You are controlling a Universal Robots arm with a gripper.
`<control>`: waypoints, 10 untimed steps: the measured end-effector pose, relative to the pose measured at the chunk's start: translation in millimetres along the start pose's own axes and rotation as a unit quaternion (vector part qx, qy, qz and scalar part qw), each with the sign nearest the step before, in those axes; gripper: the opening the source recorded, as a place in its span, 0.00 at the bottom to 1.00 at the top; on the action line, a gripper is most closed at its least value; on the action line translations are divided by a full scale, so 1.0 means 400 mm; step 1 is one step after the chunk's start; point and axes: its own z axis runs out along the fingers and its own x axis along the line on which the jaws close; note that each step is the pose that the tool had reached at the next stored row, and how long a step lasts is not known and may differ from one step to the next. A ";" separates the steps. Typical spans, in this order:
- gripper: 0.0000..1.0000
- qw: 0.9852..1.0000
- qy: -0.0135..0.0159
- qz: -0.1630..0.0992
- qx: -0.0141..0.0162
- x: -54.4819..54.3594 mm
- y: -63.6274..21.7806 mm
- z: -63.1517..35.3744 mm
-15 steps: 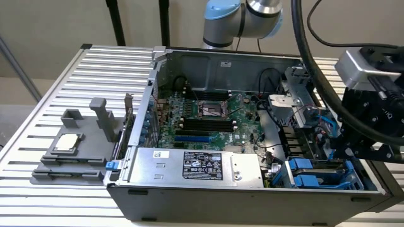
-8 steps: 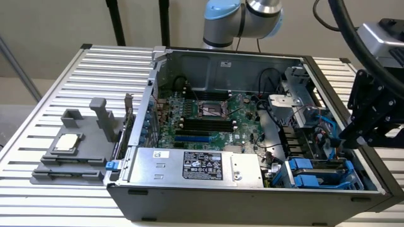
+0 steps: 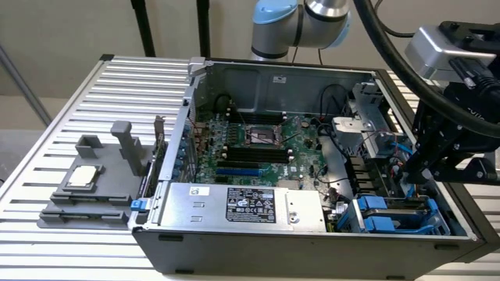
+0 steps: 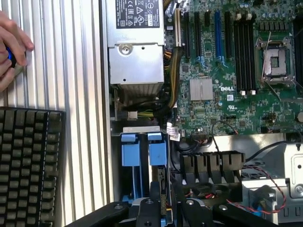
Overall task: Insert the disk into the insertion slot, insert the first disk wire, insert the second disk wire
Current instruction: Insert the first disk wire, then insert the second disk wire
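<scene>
black metal fingers of my gripper sit at the bottom middle of the wrist view, drawn close together right over the drive bay; whether they pinch a wire i cannot tell. in the exterior view my gripper hangs at the right edge of the open case, just above the bay.

right under me, the insertion slot at the lower right of the exterior view, grey sheet metal with glossy blue plastic tabs. the disk looks seated between the rails already, thin edge showing, so step one reads as done to me. the wires are too small to judge, so both may be left.

moving out: green motherboard, busy and bumpy, long black ram slots, square cpu socket. boxy brushed silver power supply with a black label at lower middle. ribbed aluminium table in long flat slats. a black keyboard lower left, and a person's hand upper left of the wrist view.
</scene>
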 end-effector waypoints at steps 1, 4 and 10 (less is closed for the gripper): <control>0.24 1.000 0.000 0.000 0.000 0.000 0.000 0.000; 0.24 1.000 0.000 0.000 0.000 0.000 0.001 0.000; 0.24 1.000 0.000 0.000 0.000 0.000 0.000 0.000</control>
